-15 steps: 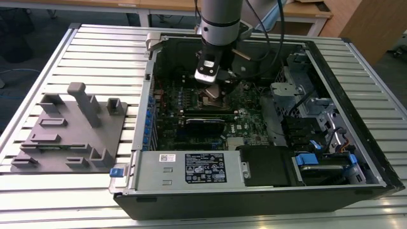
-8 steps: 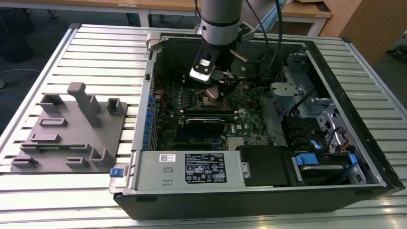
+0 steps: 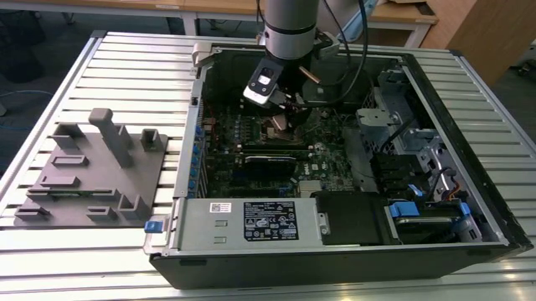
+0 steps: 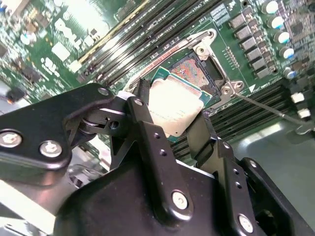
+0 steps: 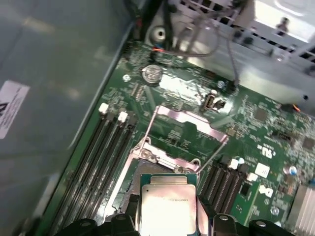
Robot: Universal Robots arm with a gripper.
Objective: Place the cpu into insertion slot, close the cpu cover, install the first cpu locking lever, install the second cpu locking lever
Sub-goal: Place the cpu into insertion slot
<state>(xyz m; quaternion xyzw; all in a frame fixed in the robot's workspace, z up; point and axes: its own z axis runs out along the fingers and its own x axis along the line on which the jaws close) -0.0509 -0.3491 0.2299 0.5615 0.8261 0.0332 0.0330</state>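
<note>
My gripper [image 4: 173, 105] is shut on the cpu [image 4: 173, 101], a thin square chip with a pale silvery face, its black fingers [image 4: 146, 125] pinching two opposite edges. The chip hangs tilted just over the insertion slot [image 4: 193, 69], whose brownish contact field shows past its far edge. In the first wrist view the cpu [image 5: 169, 206] sits between the fingers, and the cpu cover [image 5: 183, 116] is swung open, lying back beyond the socket. Two thin wire levers [image 5: 149, 129] stand raised at the socket's sides. In the exterior view the gripper [image 3: 280, 110] is low inside the computer case.
Long black memory slots [image 4: 147, 34] flank the socket on both sides. A power supply with a white label [image 3: 251, 222] sits at the case's near edge, with drive bays [image 3: 402, 138] at the exterior view's right. A grey fixture block [image 3: 92, 166] stands on the slatted table at the left.
</note>
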